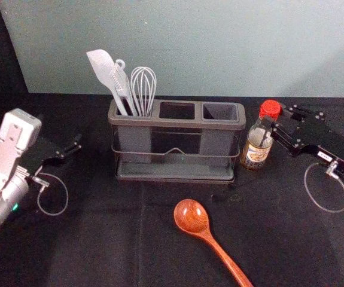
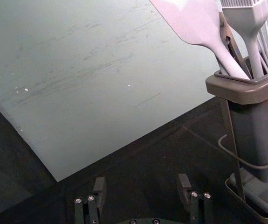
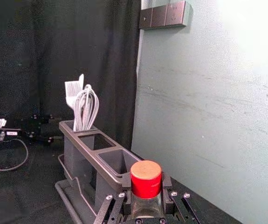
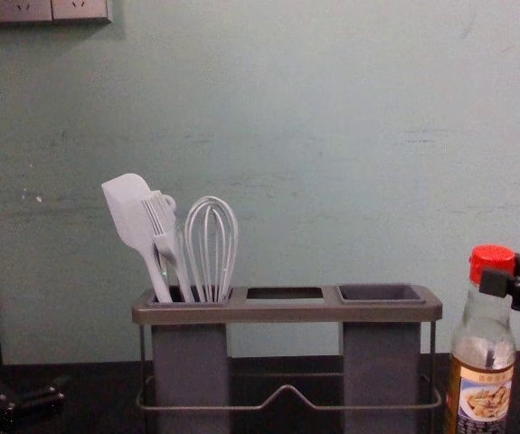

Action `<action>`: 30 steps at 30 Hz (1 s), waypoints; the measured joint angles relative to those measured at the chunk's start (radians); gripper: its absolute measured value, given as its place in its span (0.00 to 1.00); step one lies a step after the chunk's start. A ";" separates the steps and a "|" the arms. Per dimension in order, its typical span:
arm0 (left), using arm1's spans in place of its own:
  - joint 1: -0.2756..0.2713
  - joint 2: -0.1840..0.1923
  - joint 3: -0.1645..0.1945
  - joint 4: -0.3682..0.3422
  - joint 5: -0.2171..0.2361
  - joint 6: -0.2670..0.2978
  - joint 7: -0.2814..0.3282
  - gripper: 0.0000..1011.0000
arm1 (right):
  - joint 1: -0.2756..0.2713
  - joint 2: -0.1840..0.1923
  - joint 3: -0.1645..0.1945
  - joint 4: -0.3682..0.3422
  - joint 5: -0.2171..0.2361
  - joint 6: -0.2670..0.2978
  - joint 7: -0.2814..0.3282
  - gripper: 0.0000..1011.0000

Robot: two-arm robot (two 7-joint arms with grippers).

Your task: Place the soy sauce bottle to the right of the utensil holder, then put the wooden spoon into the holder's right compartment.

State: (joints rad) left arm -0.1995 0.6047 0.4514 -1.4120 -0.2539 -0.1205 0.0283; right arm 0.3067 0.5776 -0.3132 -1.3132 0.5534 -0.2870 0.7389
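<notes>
The soy sauce bottle (image 1: 258, 146), red-capped, is upright just right of the utensil holder (image 1: 177, 124). My right gripper (image 1: 273, 117) reaches in from the right at its neck. In the right wrist view the right gripper (image 3: 146, 185) is shut on the bottle (image 3: 146, 179), one finger on each side below the cap. The wooden spoon (image 1: 191, 216) lies in front of the holder, bowl toward it, handle running toward the front right. My left gripper (image 1: 70, 150) is idle left of the holder; in its wrist view the left gripper (image 2: 141, 189) stands open, nothing between its fingers.
A white spatula (image 4: 131, 212), a brush (image 4: 162, 221) and a whisk (image 4: 211, 249) stand in the holder's left compartment. The holder's right compartment (image 4: 382, 293) faces the bottle side. Behind the black-covered table (image 1: 88, 239) rises a pale wall (image 1: 219, 54).
</notes>
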 joint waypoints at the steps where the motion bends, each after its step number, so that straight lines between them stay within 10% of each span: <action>1: 0.000 0.000 0.000 0.000 0.000 0.000 0.000 0.99 | 0.002 -0.002 0.000 0.004 -0.001 0.000 0.000 0.36; 30: 0.000 0.000 0.000 0.000 0.000 0.000 0.000 0.99 | 0.064 -0.064 -0.009 0.143 -0.013 0.018 0.010 0.36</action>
State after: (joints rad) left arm -0.1995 0.6046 0.4514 -1.4120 -0.2539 -0.1205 0.0283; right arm 0.3711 0.5138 -0.3225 -1.1702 0.5407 -0.2692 0.7486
